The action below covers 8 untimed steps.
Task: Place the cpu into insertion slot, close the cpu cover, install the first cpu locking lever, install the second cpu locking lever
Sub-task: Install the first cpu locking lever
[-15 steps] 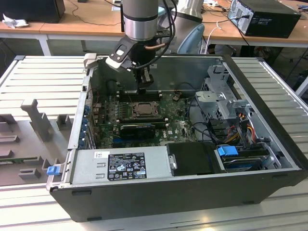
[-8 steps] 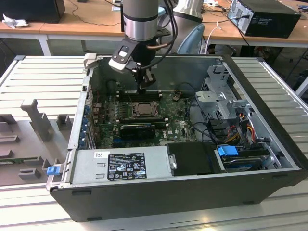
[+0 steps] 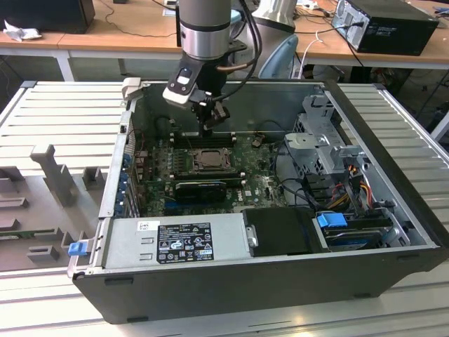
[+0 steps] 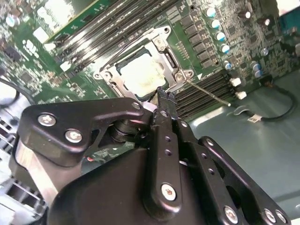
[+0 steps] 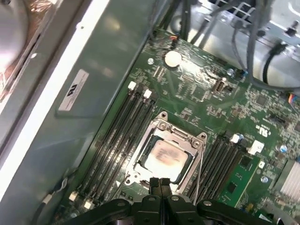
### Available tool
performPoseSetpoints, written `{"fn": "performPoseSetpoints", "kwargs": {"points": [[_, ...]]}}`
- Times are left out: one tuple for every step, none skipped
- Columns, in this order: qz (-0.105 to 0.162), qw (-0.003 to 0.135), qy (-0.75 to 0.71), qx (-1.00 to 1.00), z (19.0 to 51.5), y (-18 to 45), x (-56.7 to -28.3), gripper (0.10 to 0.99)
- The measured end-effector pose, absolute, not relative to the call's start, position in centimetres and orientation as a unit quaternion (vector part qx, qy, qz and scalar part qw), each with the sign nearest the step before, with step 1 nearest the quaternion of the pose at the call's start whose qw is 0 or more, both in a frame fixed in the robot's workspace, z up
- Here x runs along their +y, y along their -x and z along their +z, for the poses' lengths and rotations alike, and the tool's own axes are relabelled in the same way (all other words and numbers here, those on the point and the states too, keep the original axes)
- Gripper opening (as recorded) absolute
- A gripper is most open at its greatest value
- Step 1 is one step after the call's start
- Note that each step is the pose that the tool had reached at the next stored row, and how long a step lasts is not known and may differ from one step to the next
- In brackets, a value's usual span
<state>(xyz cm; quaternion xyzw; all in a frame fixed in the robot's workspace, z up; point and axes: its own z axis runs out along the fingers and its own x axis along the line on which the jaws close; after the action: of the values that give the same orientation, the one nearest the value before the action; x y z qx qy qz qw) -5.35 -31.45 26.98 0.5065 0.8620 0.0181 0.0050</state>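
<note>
On the exterior view's left, one grey moulded fixture [image 3: 56, 175] lies on the ribbed worktop [image 3: 63, 119], well clear of the job. Beside it stands the single open computer case [image 3: 231, 281], lid off so the arm can reach in from above. Inside, one tool [image 3: 209, 121] hangs on the one arm just above the insertion slot [image 3: 191, 160]. In the first wrist view its two fingers [image 5: 153, 183] are pressed together with nothing between them, which suits pushing better than gripping. The one cpu [image 5: 164, 154] lies flat in that slot with its pale top showing. The one cpu cover [image 5: 176, 135] lies folded down around it, its window framing the chip, so the first two steps look done. Two thin wire locking levers [image 4: 206, 91] can be made out with confidence. One angles away from the frame across a memory bank, so it is judged not yet hooked, and the closed tips sit near its side of the slot. Two banks of long black memory slots [image 5: 117, 140] flank the socket. On the exterior view's right, one metal drive cage [image 3: 326, 137] stands apart from the work.
</note>
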Motion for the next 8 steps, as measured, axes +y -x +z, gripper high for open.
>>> {"fn": "performPoseSetpoints", "kwargs": {"points": [[0.018, 0.005, -0.492, 0.870, 26.98, 5.35, -31.45, 0.106], [0.018, 0.004, -0.473, 0.881, 26.98, 5.35, -31.45, 0.106], [0.018, 0.004, -0.462, 0.887, 26.97, 5.35, -31.45, 0.106], [0.018, 0.004, -0.457, 0.889, 26.97, 5.35, -31.45, 0.106], [0.018, 0.004, -0.450, 0.893, 26.97, 5.35, -31.47, 0.106], [0.018, 0.004, -0.446, 0.895, 26.97, 5.35, -31.48, 0.106], [0.018, 0.004, -0.442, 0.897, 26.97, 5.35, -31.48, 0.106], [0.018, 0.004, -0.438, 0.899, 26.96, 5.35, -31.48, 0.106]]}}
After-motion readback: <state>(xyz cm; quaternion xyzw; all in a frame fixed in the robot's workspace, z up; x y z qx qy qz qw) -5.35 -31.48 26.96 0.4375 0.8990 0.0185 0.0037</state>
